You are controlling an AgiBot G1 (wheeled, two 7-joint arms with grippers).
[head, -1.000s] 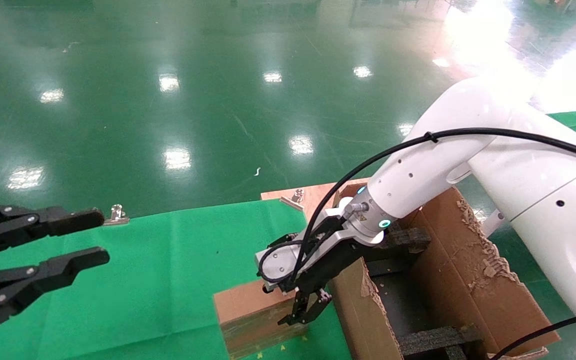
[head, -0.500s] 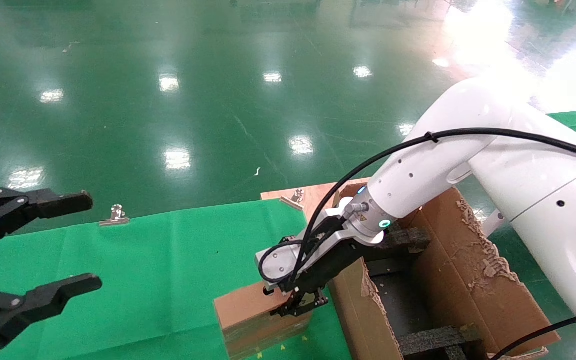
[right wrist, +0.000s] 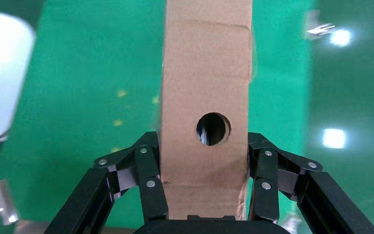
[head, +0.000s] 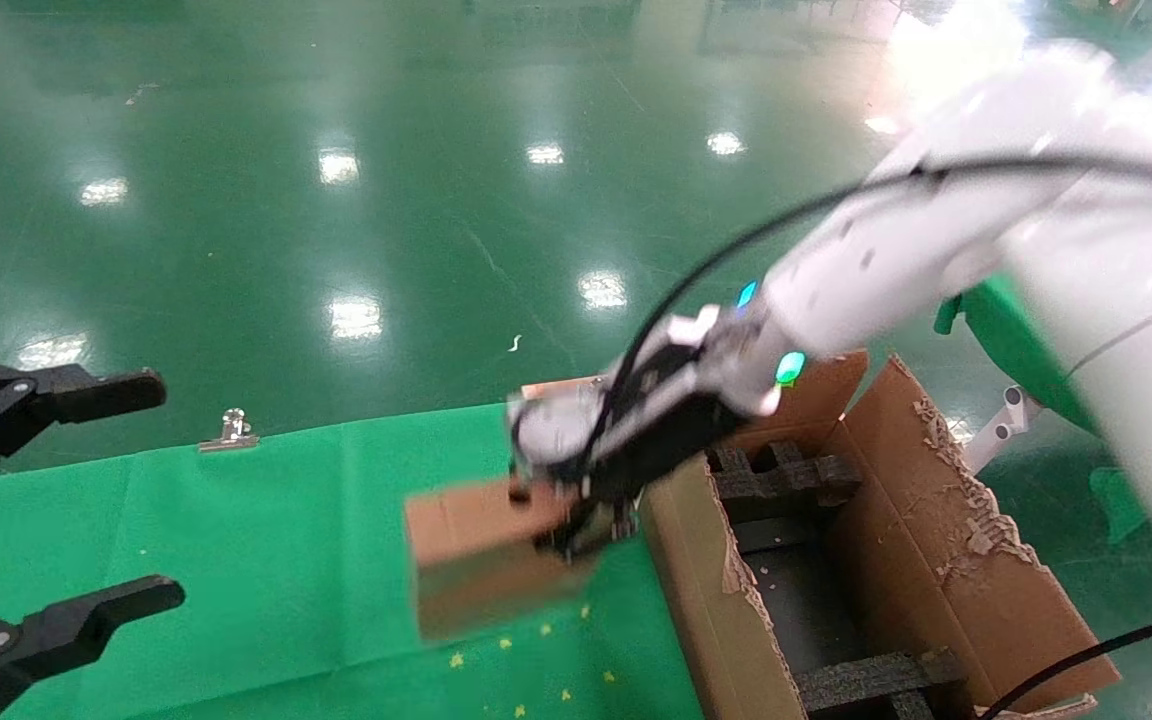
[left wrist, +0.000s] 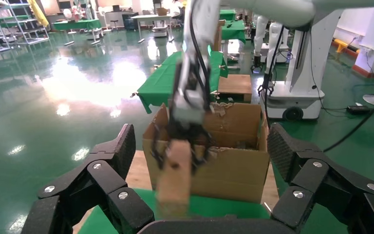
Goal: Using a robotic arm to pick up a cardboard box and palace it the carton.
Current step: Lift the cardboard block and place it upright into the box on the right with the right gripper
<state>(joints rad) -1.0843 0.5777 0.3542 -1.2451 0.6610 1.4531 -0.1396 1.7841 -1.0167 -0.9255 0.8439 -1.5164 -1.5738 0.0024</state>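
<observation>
- Two black gripper fingers of the left gripper sit at the left edge of the head view, spread wide apart and holding nothing, over the green cloth tabletop.
- Near the upper left edge of the cloth lies a small silver metal clip.
- At centre, the small flat brown cardboard box with a round hole hangs tilted above the cloth, clear of it.
- The right gripper of the white glossy robotic arm is clenched on the box's two sides, fingers pressed against the cardboard.
- Just right of the box stands the large brown corrugated carton with ragged flaps and black foam inserts inside.
</observation>
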